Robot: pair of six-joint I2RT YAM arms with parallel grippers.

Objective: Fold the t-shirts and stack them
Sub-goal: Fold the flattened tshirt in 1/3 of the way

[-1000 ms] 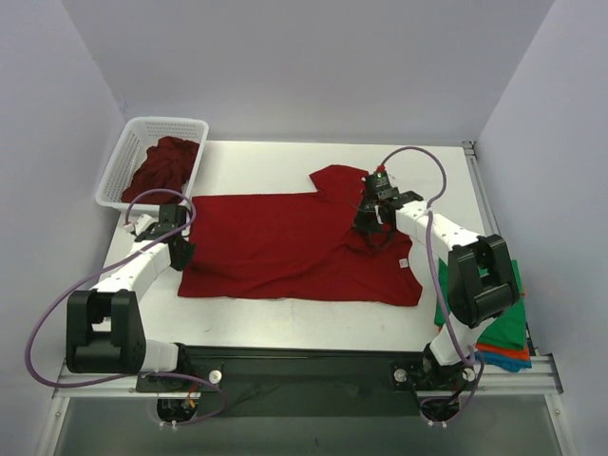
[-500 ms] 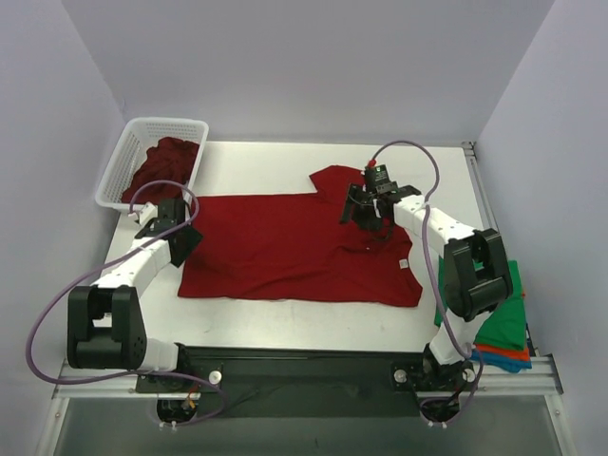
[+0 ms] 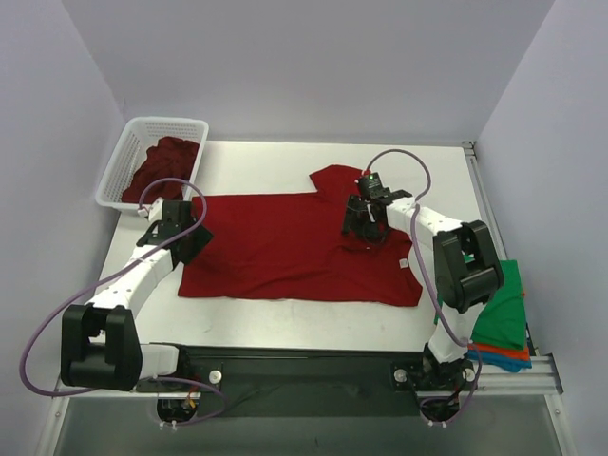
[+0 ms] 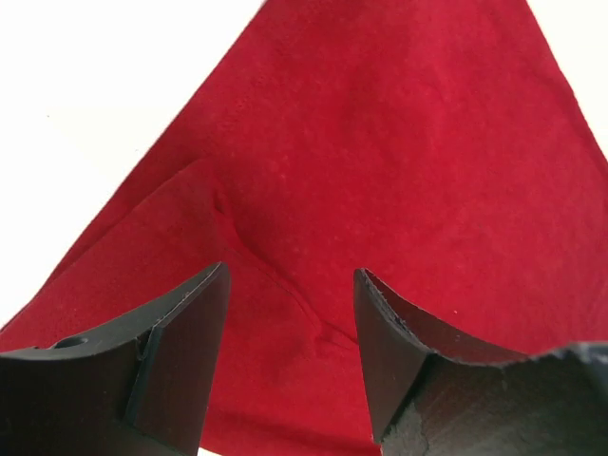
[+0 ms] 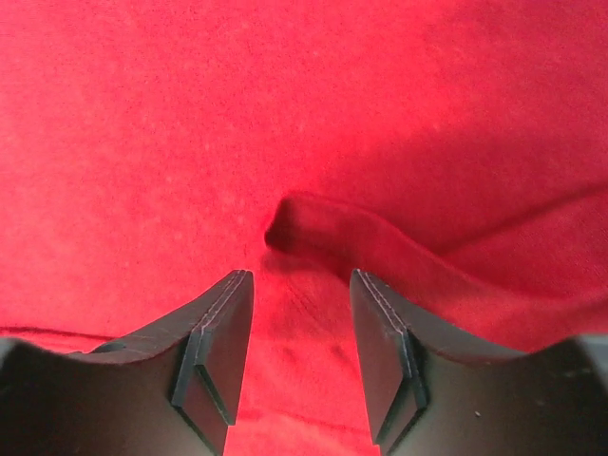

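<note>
A deep red soft cloth t-shirt (image 3: 285,249) is lying spread flat across the middle of the white worktop (image 3: 285,166). Its body is running from left to right, and one short sleeve (image 3: 337,180) is pointing toward the far edge.

The left gripper (image 3: 190,237) is hovering over the left end of this shirt. In the left wrist view its two dark fingers are standing well apart with nothing between them. Red cloth with a soft fold line is lying below, and bare worktop is showing at the far left.

The right gripper (image 3: 366,223) is hanging over the right part of the shirt, just below the sleeve. In the right wrist view its fingers are also standing apart and gripping nothing. A small raised ridge of cloth (image 5: 323,233) is sitting just ahead of the fingertips.

A white plastic lattice basket (image 3: 116,171) is resting at the far left corner of the worktop. Crumpled deep red shirts (image 3: 163,163) are filling it.

A stack of folded shirts (image 3: 508,313) is sitting at the near right corner, green on top, with orange and blue edges beneath. The right arm is partly hiding it.
</note>
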